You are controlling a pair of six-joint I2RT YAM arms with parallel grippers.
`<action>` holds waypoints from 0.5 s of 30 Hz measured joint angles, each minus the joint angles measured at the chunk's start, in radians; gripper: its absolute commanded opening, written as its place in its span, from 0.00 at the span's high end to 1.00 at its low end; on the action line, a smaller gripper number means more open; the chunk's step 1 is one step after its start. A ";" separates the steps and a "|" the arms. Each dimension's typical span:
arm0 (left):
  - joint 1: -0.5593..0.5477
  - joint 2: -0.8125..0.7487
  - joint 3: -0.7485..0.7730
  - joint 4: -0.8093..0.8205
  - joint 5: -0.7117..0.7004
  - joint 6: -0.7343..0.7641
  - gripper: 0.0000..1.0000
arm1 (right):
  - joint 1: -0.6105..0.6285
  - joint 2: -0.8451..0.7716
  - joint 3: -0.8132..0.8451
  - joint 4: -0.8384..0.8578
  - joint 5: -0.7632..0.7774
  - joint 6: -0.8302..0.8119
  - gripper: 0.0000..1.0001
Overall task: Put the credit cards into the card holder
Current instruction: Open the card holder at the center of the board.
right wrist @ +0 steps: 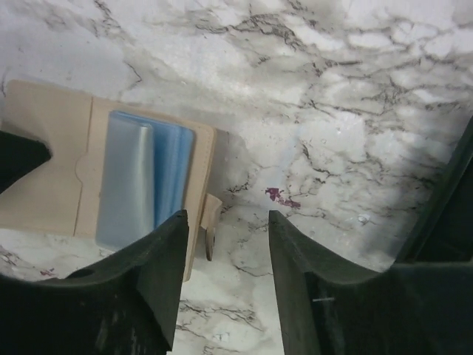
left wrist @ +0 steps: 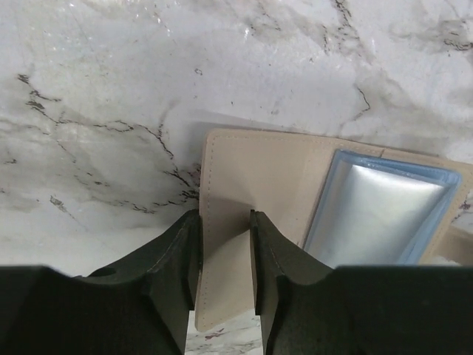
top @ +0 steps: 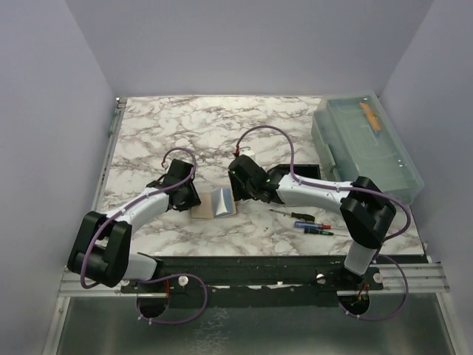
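A tan card (top: 201, 212), stitched and folded open like a sleeve, lies on the marble between my arms. A light blue card (top: 221, 201) sits tucked in its pocket. The left wrist view shows the tan piece (left wrist: 251, 177) and the blue card (left wrist: 377, 214). My left gripper (left wrist: 225, 222) is closing on the tan piece's near edge. My right gripper (right wrist: 227, 222) is open over bare marble, just right of the tan piece (right wrist: 44, 170) and blue card (right wrist: 140, 177). A small tan tab (right wrist: 211, 214) pokes out between its fingers. The black card holder (top: 309, 171) lies behind my right arm, partly hidden.
Several small screwdrivers (top: 310, 222) lie on the marble to the front right. A large translucent lidded bin (top: 366, 144) stands at the back right. The table's front edge runs just ahead of both arm bases.
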 measured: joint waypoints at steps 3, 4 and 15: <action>0.000 -0.033 -0.024 0.019 0.020 -0.004 0.70 | 0.003 0.012 0.100 -0.096 -0.002 -0.027 0.27; 0.000 -0.045 -0.031 0.024 0.027 -0.005 0.73 | 0.006 0.011 0.132 -0.117 -0.006 -0.036 0.23; 0.000 -0.097 -0.062 0.063 0.065 -0.021 0.83 | -0.003 0.026 0.243 -0.059 -0.322 -0.013 0.11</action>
